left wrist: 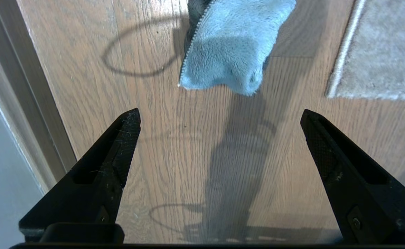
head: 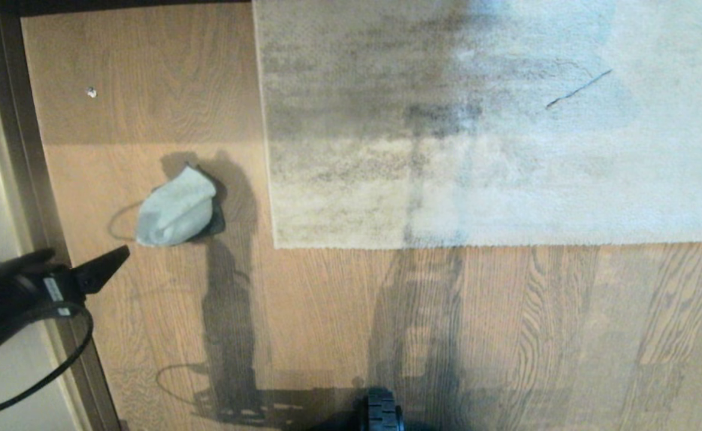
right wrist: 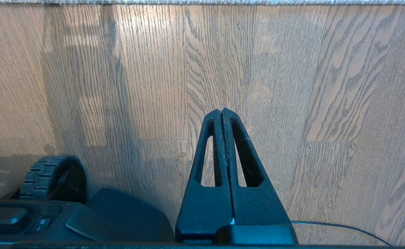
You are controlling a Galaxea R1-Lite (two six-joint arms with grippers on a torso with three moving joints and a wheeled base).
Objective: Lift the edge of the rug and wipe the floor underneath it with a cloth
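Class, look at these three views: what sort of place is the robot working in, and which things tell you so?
Probably a room in a home, such as a living room: wood-grain plank floor, a large pale rug lying on it, and a dark baseboard strip along the wall. A cleaning cloth lies on the floor.

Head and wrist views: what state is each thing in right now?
cloth: crumpled on the floor, unheld, beside the rug.
rug edge: lying flat, not lifted.
left pincer: open, empty, short of the cloth.
right pincer: shut, empty, parked above bare floor.
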